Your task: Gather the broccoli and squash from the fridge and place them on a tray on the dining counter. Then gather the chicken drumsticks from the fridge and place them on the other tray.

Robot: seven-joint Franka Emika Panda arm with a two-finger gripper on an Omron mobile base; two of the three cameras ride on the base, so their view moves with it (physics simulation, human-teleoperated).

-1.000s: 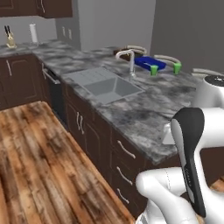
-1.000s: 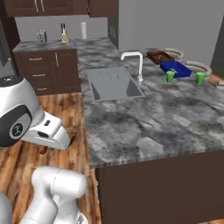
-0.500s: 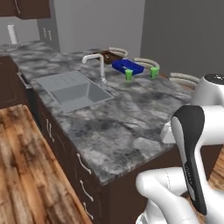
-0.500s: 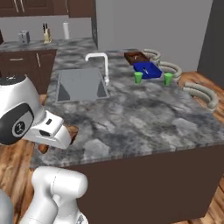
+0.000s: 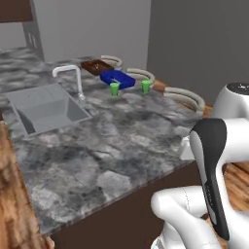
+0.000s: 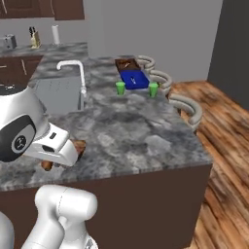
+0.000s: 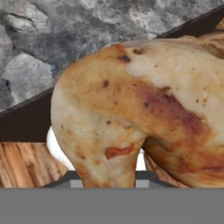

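Base driven along dining counter (image 5: 126,146): whole scene shifted in both base views. Sink (image 5: 46,108) slid from frame centre toward left. Blue tray (image 5: 117,79), wooden tray (image 5: 95,65) now larger, upper centre.

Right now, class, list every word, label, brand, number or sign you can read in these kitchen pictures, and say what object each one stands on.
None: no readable text stands on anything in these pictures.
The blue tray bears a tiny pale mark, too small to read as a letter or sign.
The green cups, the dining counter, the faucet and the chicken drumstick in the hand view carry no lettering.
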